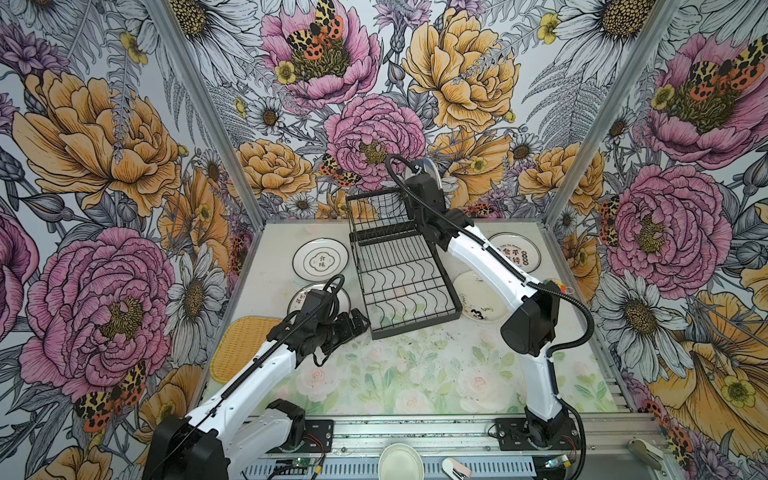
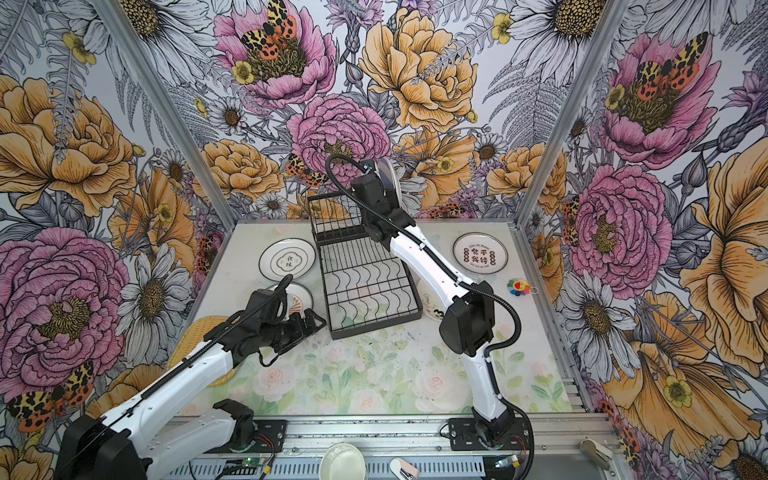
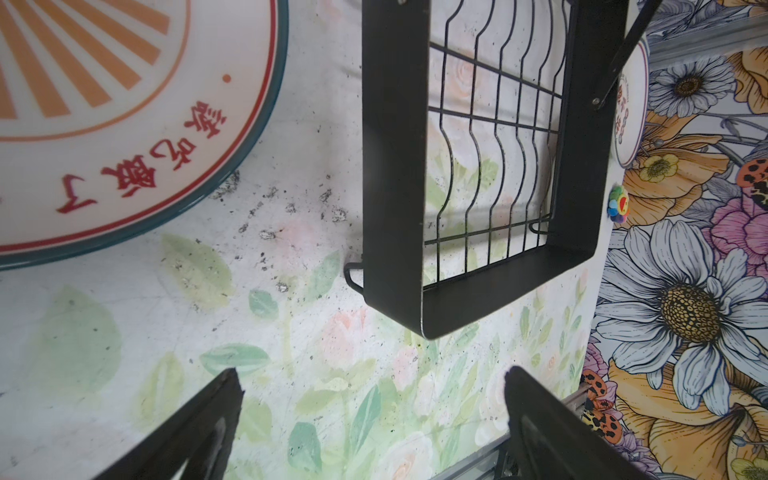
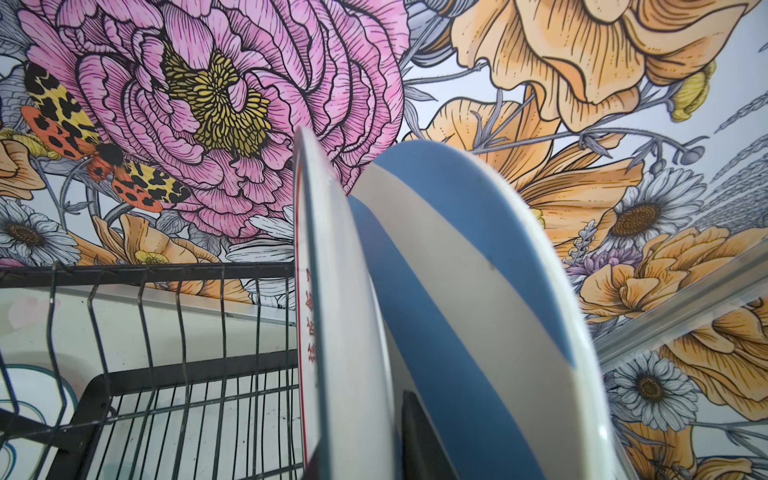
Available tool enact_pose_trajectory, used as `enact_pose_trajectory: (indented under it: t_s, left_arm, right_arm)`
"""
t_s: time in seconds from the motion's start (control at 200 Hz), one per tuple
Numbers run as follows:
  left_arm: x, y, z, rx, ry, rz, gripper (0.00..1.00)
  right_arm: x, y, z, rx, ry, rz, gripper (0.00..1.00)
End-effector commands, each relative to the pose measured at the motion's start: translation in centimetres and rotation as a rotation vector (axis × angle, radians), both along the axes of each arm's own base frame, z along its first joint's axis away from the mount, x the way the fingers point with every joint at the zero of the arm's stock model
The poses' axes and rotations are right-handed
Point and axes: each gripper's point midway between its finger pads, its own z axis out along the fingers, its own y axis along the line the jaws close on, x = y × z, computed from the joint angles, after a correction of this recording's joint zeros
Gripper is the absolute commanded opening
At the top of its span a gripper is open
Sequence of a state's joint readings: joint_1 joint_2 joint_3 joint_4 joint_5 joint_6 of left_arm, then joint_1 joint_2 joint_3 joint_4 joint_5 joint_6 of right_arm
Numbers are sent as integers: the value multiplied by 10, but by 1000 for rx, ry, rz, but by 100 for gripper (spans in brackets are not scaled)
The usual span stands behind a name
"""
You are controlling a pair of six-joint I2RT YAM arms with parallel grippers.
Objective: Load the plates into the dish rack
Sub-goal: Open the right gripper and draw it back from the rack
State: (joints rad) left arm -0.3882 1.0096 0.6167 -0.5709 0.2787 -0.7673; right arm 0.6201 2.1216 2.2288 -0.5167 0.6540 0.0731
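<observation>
At the back of the counter point(image 1: 415, 374), the right gripper point(image 1: 420, 176) is up by the raised upper tier of the dish rack point(image 1: 403, 274), right at its right-hand end. The wrist cam there shows two plates standing on edge side by side. One is the teal-rimmed plate point(image 4: 340, 311) with red characters, pretty much upright. The other is the blue-white striped plate point(image 4: 478, 291), tilting away from it.

One black finger point(image 4: 419, 436) sits in the gap between the two plates, up against the teal-rimmed one, so the jaws straddle that plate. Honestly can't tell if it's clamped or loose, and the bottom edges are hidden, so no idea which slots they're in.

The lower tier with the wavy wires has nothing in it. The rest are flat on the counter:
- Left of the rack is a white plate with characters point(image 1: 320, 259).
- Just in front of that is the orange sunburst plate point(image 3: 124, 104).
- The yellow woven tray point(image 1: 241, 345) lies partly under the left arm.
- Right of the rack are another character plate point(image 2: 480, 253) and a doodle plate point(image 1: 478, 299), which is partly under the right arm.

The left gripper point(image 3: 372, 374) hangs over bare counter near the rack's front left corner, fingers spread wide, nothing between them.
</observation>
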Motion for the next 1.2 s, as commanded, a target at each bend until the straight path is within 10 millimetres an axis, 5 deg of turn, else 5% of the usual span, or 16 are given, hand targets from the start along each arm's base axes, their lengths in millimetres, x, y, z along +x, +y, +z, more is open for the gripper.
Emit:
enact_pose_trajectory:
  t_s: [0.0, 0.375, 0.716, 0.911, 1.196]
  left_arm:
    - [4, 1, 7, -10, -29, 7, 99]
    - [4, 3, 9, -9, -39, 25, 99]
    - [8, 3, 9, 12, -46, 24, 99]
    - [10, 3, 10, 30, -57, 14, 99]
    - [10, -3, 6, 52, -62, -13, 99]
  right_arm:
    - [-5, -9, 23, 42, -47, -12, 27]
    - [-37, -9, 54, 88, -74, 39, 38]
    - [-87, -21, 54, 145, -37, 87, 57]
    - [-126, -41, 28, 217, 29, 101, 63]
    - [-161, -89, -43, 244, 173, 49, 70]
